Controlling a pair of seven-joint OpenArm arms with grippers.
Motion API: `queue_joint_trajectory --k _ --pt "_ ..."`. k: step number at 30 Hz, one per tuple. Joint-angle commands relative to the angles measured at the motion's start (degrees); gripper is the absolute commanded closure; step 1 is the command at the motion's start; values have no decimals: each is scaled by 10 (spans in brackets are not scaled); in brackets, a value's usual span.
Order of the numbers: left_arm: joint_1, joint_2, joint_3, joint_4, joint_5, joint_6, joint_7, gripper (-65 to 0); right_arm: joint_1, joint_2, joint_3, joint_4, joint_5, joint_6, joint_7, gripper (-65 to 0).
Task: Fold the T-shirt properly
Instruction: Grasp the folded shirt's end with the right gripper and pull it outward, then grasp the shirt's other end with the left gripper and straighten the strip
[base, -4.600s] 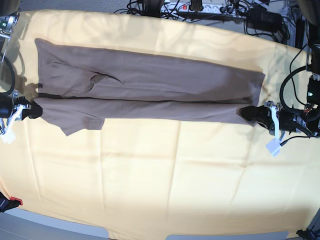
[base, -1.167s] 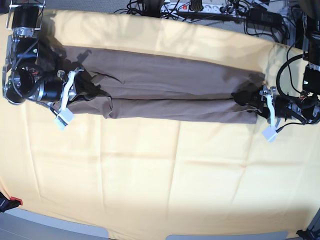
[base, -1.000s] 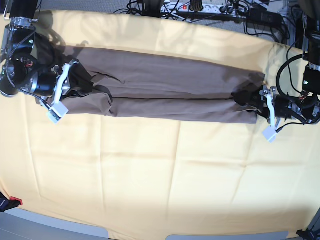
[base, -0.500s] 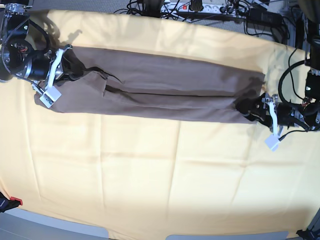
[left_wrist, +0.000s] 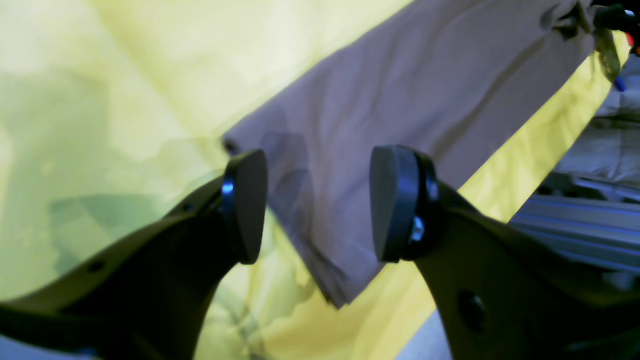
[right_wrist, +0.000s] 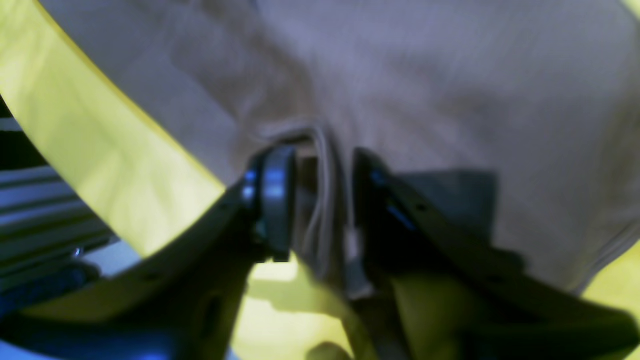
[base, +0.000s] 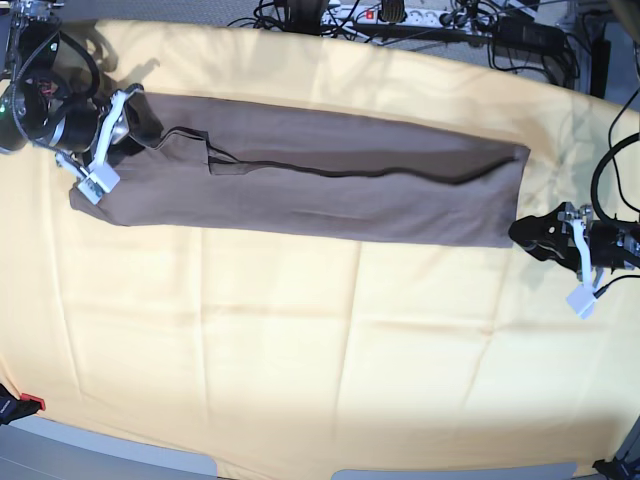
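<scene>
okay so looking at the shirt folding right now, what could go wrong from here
1. The right gripper has its jaws parted, but folded layers of the T-shirt sit between them; pulling away could drag that edge and undo the fold.
2. The fold line along the shirt looks wavy in the base view, so a next fold may come out uneven.
3. The left gripper is open off the shirt's end, so nothing holds that side.

A pale yellow table cloth (base: 300, 360) covers the table, with black cables (base: 420, 25) beyond its far edge.

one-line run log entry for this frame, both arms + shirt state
T-shirt: long folded strip on table cloth | left gripper: open, off shirt end | right gripper: fabric between fingers at other end
</scene>
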Motion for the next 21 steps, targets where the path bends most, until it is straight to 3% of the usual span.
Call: queue_joint_trajectory --k 1,5,11,15,17,20,21 --pt "-15 -18 -5 7 -14 -3 -5 -345 5 12 5 7 6 3 8 -262" --pt "-18 -31 -5 7 -14 -3 -7 -345 6 27 9 17 18 3 3 -266" --pt "-18 -53 -5 7 -14 -3 -9 -340 7 31 76 106 115 3 -19 -266" --pt "-18 -57 -7 7 -14 -3 -11 -340 6 29 118 108 134 3 77 -261" --pt "-17 -57 -13 5 -14 1 -18 -340 7 20 119 94 89 3 126 -189" --pt "-11 -57 -33 -9 -14 9 -17 -341 7 -5 118 62 18 3 164 0" --pt "-7 -57 -43 -15 -14 8 -17 -341 7 -14 118 48 4 3 169 0"
